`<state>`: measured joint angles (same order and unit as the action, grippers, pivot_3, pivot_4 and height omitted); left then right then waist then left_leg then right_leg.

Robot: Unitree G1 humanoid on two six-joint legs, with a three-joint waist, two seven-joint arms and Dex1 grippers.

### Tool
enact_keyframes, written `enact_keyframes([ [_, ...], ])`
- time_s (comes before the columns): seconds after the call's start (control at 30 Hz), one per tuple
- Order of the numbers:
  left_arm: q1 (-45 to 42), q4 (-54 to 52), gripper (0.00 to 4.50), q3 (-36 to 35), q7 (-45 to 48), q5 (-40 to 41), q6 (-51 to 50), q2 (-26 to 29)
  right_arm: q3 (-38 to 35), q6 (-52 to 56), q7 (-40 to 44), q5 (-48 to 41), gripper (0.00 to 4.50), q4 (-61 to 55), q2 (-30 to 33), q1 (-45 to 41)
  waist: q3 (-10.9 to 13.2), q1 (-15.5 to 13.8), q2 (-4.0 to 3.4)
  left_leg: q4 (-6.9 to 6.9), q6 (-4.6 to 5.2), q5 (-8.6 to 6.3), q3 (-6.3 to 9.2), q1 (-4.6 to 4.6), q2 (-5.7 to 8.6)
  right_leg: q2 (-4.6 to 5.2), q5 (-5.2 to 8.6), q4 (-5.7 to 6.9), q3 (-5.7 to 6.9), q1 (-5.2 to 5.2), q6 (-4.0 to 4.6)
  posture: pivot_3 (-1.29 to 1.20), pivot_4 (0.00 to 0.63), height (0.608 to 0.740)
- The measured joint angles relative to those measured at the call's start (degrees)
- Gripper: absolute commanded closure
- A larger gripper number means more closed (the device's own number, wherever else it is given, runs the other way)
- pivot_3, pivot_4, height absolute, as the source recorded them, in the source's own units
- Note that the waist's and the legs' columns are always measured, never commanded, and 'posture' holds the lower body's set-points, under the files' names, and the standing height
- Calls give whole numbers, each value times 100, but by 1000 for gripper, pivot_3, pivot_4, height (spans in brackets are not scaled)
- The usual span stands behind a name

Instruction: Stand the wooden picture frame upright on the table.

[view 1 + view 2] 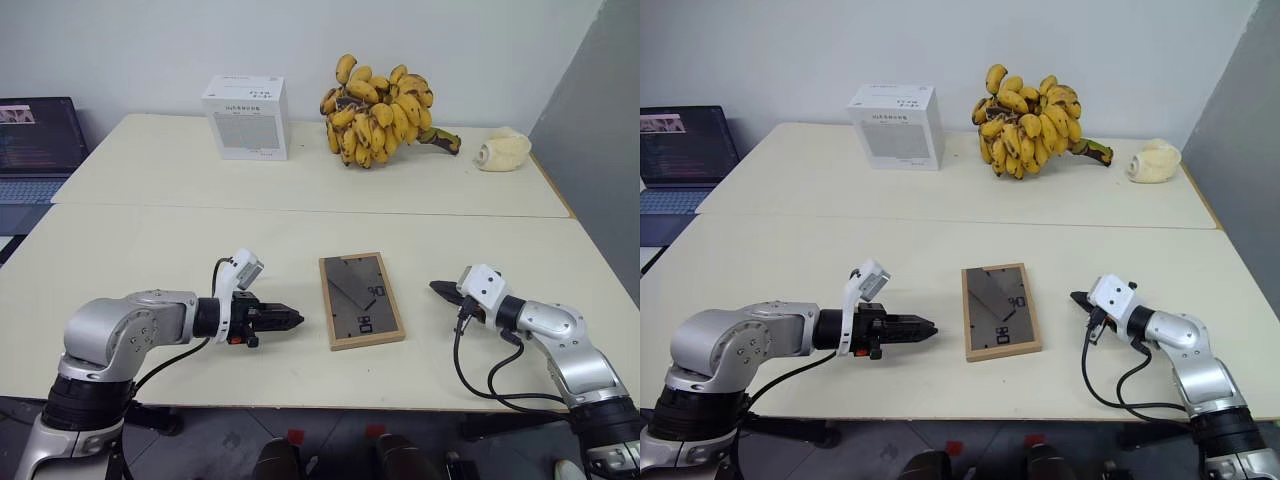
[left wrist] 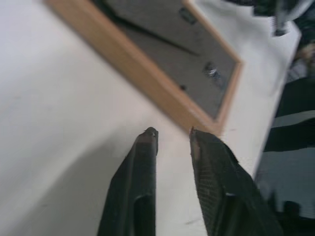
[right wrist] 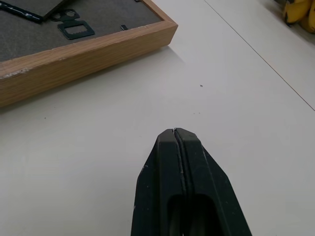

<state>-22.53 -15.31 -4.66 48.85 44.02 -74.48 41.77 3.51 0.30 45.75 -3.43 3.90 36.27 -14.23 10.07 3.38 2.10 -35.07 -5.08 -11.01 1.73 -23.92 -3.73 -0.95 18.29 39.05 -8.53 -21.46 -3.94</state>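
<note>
Looking down, head view: the wooden picture frame (image 1: 362, 299) lies flat, grey back up, on the table (image 1: 150, 250) between my left gripper (image 1: 290, 319) and my right gripper (image 1: 440, 290), touching neither.
Far slab: a white box (image 1: 247, 117), bananas (image 1: 380, 110).
Left wrist view: my fingers (image 2: 142, 167) stand slightly apart, empty, just beside the frame's near corner.
Right wrist view: my fingers (image 3: 182, 167) are pressed together, empty, near the frame's wooden edge.
</note>
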Motion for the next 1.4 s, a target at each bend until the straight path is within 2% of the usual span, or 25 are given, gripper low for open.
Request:
enact_keyframes([
  [0.2, -27, 35, 1019, -234, -269, 250, -300, -129, 0, -1, 53, 0, 4500, 10, 2, -51, 0, -2, 0, 0, 0, 0, 3, 0, 0, 0, -4, 0, 2, 1, 6, 0, 150, 740],
  [0.37, -89, 43, 60, -248, -447, 373, -483, -208, 0, -1, 113, -1, 4500, 14, 35, -51, 0, -3, 0, 0, -1, 0, 3, 1, 0, 0, -4, 0, 2, 2, 6, 0, 150, 740],
  [0.47, -201, 172, 60, -245, -491, 449, -663, -233, 0, -1, 156, 0, 4500, 14, 72, -58, 0, -3, 0, 0, -1, 0, 4, 1, 1, 0, -4, 0, 2, 2, 6, 0, 150, 740],
  [0.63, -706, 1050, 60, -468, -952, 542, -1605, -1067, 153, -247, 89, 298, 4500, 49, 108, -109, 0, -7, 0, -10, 0, 0, 12, -2, 4, 0, -3, 2, 10, 7, 2, 0, 150, 740],
  [0.83, -812, 1564, 60, -519, -1582, 576, -1760, -1676, 602, -610, -169, 868, 4500, 518, -153, -342, -1, 25, -1, -9, -2, 1, 13, 5, 2, 0, -8, 9, 10, 8, 11, 0, 150, 740],
  [1.0, -975, 1795, 60, -454, -1960, 793, -1761, -1750, 876, -803, -493, 1252, 4500, 885, -404, -687, -3, 12, -2, -15, -3, 2, 17, 7, 5, 2, -12, 9, 10, 17, 4, 0, 150, 740],
  [1.27, -1086, 2065, 60, -358, -2420, 1338, -1759, -1597, 953, -991, -752, 1517, 4500, 989, -549, -724, -6, 15, -3, -14, -3, 2, 24, 11, 3, 1, -12, 8, 15, 21, 4, 0, 150, 740],
  [1.4, -1201, 2201, 60, -359, -2647, 1464, -1776, -1645, 1039, -855, -880, 1582, 4500, 987, -893, -802, -7, 15, -3, -14, -4, 3, 27, 11, 5, 1, -12, 9, 18, 22, 4, 0, 150, 740],
])
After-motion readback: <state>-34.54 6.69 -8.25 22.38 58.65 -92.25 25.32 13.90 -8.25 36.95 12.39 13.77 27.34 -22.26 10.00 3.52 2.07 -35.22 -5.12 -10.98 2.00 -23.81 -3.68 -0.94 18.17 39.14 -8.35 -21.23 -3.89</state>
